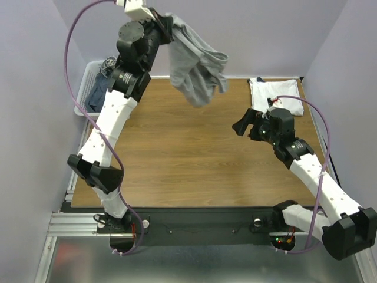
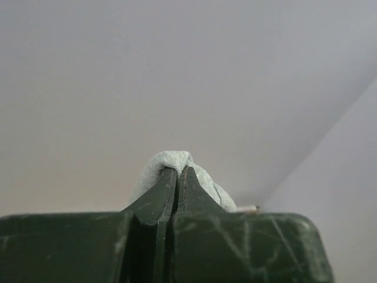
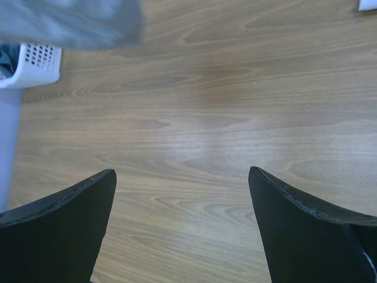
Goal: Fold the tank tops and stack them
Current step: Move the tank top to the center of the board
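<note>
One light grey tank top [image 1: 197, 65] is hanging crumpled at upper centre of the frame, pinched by the left gripper [image 2: 179, 171]; the right gripper [image 3: 182, 174] is hovering spread wide at mid-right

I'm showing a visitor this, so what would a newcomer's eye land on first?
A grey tank top hangs high above the table's far edge, pinched in the shut jaws of the left gripper. A folded white tank top lies at the far right corner, near the right gripper, jaws wide open.
</note>
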Robot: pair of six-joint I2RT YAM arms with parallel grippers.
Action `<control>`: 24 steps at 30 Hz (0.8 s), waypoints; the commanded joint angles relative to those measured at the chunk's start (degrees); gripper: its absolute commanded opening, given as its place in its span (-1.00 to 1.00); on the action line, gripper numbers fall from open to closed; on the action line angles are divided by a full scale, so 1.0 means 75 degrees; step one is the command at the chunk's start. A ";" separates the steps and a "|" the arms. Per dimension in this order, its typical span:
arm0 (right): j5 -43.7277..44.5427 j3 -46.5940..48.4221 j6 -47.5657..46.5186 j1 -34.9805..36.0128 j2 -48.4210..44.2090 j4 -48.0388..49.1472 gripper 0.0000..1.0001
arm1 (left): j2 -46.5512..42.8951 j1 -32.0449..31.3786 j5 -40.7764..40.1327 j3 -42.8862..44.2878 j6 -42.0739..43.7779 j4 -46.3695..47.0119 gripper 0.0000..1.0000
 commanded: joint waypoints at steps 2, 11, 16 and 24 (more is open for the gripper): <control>0.0525 0.0207 0.0075 -0.0044 -0.0282 0.0169 1.00 | -0.0924 -0.0228 -0.0165 -0.2200 -0.1019 0.1084 -1.00; 0.0080 -0.0203 0.0239 -0.0044 0.0151 0.0321 1.00 | -0.1170 -0.0239 0.1475 -0.7861 -0.3693 0.2513 -0.90; -0.0189 -0.0765 0.0368 -0.0033 0.0491 0.0883 1.00 | -0.1369 -0.0227 0.1453 -0.8930 -0.3647 0.2455 -0.43; -0.0331 -0.0907 0.0520 0.0166 0.1335 0.1667 0.98 | -0.1675 -0.0216 0.1042 -0.9177 -0.3331 0.2011 -0.05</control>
